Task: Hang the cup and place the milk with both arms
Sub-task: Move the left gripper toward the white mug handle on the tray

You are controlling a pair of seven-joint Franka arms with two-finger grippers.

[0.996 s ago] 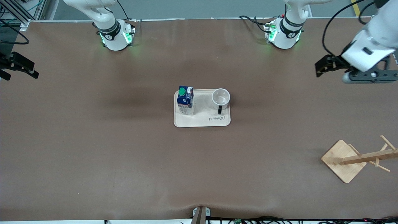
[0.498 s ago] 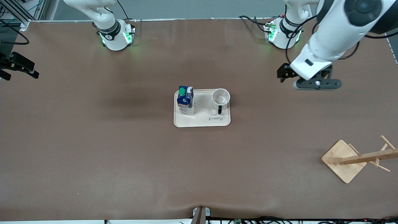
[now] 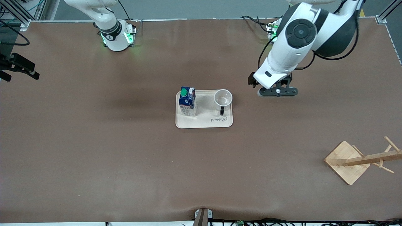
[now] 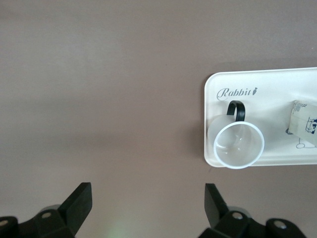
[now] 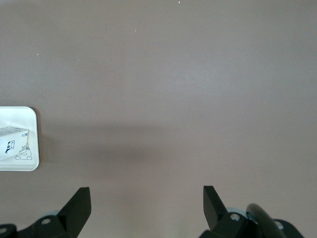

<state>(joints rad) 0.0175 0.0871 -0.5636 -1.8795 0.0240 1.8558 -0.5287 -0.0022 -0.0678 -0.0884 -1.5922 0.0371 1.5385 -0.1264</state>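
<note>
The white cup (image 3: pixel 223 98) stands upright on a cream tray (image 3: pixel 204 122), its black handle turned toward the front camera. The blue and white milk (image 3: pixel 187 101) with a green cap stands on the same tray, toward the right arm's end. My left gripper (image 3: pixel 255 82) hangs open over bare table beside the tray, on the cup's side. In the left wrist view the left gripper (image 4: pixel 148 198) is empty, with the cup (image 4: pixel 239 144) and tray (image 4: pixel 213 84) off to one side. My right gripper (image 3: pixel 19 67) waits open at its end of the table, and the right gripper (image 5: pixel 147 201) holds nothing.
A wooden mug rack (image 3: pixel 361 160) with pegs stands on a square base toward the left arm's end, nearer the front camera than the tray. Brown table mat surrounds the tray. The tray's corner (image 5: pixel 20 163) and the milk (image 5: pixel 15 139) show in the right wrist view.
My left arm has swung in from its end of the table toward the tray, gripper still open. The right arm, cup and milk have not moved.
</note>
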